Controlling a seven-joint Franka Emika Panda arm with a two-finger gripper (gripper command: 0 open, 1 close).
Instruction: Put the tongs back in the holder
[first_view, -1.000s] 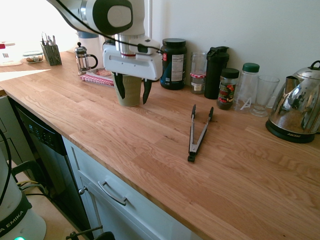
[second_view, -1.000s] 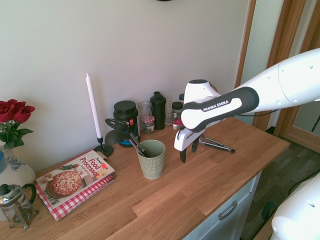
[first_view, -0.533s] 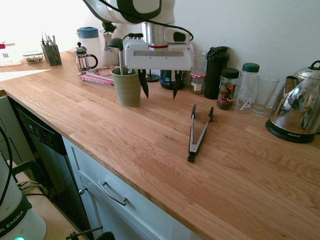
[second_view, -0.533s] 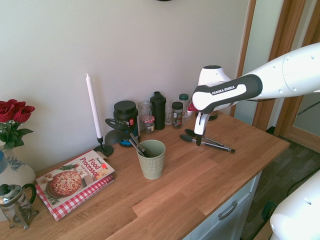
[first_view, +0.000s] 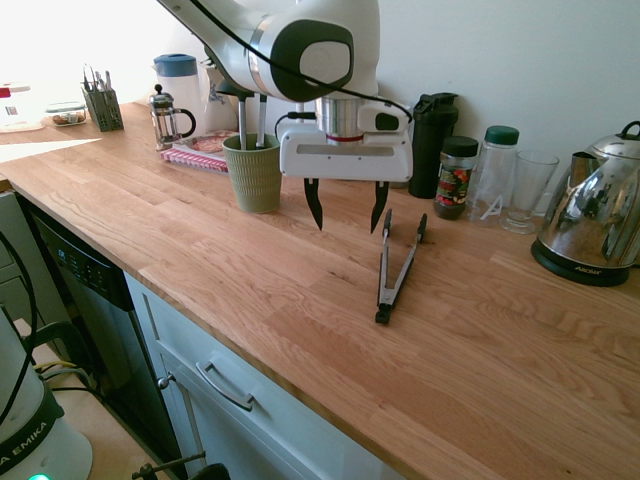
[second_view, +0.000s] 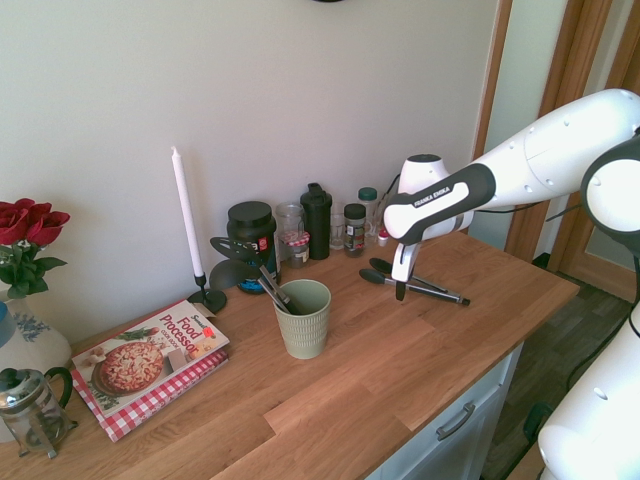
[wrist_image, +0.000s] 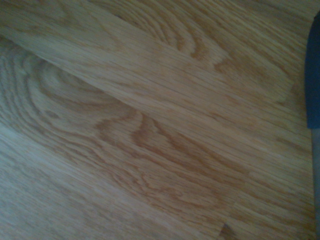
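Observation:
The tongs (first_view: 395, 268) lie flat on the wooden counter (first_view: 250, 280), grey arms spread in a narrow V with the black tips towards the wall; they also show as tongs (second_view: 420, 284) in the second exterior view. The holder (first_view: 253, 172), a ribbed pale green cup, stands to their left with dark utensil handles in it, seen too as the holder (second_view: 303, 318). My gripper (first_view: 347, 206) hangs open above the counter between holder and tongs, just left of the tong tips, holding nothing. The wrist view shows bare wood and a dark strip of the tongs (wrist_image: 313, 75) at the edge.
Along the wall stand a black tub (second_view: 251, 228), jars (first_view: 455, 176), a black bottle (first_view: 432, 130), a clear bottle (first_view: 494, 170), a glass (first_view: 527, 190) and a chrome kettle (first_view: 592, 222). A French press (first_view: 168, 117), cutlery caddy (first_view: 103, 106), cookbook (second_view: 150, 358) and candle (second_view: 186, 222) sit beyond the holder.
My gripper has swept from beside the holder across the counter to just beside the tong tips and has come lower. It stayed open. Tongs and holder have not moved.

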